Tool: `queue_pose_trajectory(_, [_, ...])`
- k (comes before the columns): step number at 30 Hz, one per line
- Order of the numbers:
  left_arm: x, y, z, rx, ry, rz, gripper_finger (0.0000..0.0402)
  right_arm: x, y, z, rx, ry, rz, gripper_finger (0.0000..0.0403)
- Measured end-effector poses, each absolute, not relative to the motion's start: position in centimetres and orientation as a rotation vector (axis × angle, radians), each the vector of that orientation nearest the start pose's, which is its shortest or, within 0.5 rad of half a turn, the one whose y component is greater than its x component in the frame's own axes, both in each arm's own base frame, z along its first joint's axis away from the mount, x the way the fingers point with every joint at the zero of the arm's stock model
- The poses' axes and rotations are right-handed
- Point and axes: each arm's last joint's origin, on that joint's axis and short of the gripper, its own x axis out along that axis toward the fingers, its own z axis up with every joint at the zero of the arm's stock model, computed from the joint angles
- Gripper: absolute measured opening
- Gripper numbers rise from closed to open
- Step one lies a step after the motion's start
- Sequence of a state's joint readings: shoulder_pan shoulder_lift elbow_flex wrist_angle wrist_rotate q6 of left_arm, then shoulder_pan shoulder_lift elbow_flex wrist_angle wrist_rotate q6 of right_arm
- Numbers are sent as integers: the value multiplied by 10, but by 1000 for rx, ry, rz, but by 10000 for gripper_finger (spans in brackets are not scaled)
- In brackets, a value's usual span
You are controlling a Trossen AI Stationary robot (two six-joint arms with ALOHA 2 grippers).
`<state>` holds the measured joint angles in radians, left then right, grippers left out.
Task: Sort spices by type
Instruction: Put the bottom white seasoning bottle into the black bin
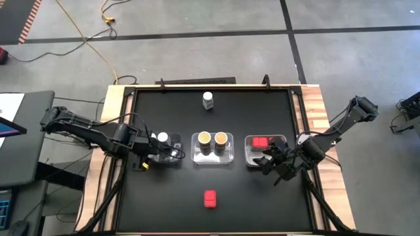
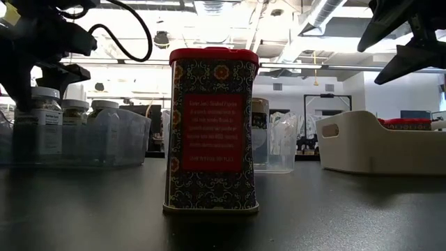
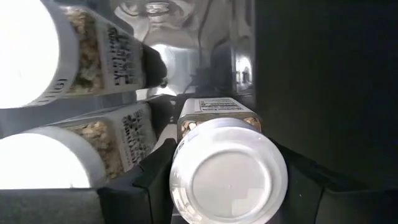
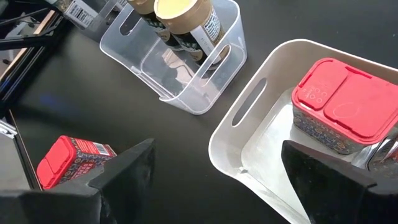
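The middle clear plastic tray (image 1: 212, 157) is taken as the landmark. Nearest the table's front edge, in front of that tray, a red rectangular spice packet (image 1: 209, 198) is seen standing alone on the black table (image 1: 249, 196); in the low view it (image 2: 213, 130) fills the foreground, upright.

To the tray's left, the left gripper (image 1: 164, 152) is reached in low over a second clear tray (image 1: 176, 157), its arm stretched across from the table's left edge. Its jaws are closed on a clear white-capped jar (image 3: 227, 177), a grip shown only in the left wrist view, where two more white-capped jars (image 3: 37, 50) are seen beside it.

Inside the middle tray, two jars with tan-orange round tops (image 1: 212, 138) are held side by side.

To the tray's right, the right gripper (image 1: 270, 160) is hovered over the near edge of a white tray (image 1: 248, 157), jaws spread wide and empty. Two red-lidded packets are seen lying in it.

Farthest, behind the middle tray, a lone white-capped jar (image 1: 208, 100) is left standing.
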<state>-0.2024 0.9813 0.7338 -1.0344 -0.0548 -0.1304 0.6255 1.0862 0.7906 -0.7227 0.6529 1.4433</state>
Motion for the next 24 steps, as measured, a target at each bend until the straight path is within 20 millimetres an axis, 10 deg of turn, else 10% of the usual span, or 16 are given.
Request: queue_pose_trajectory(24, [150,-28,228,83,1277,-27,202,169,101,246,751,604,-564,372])
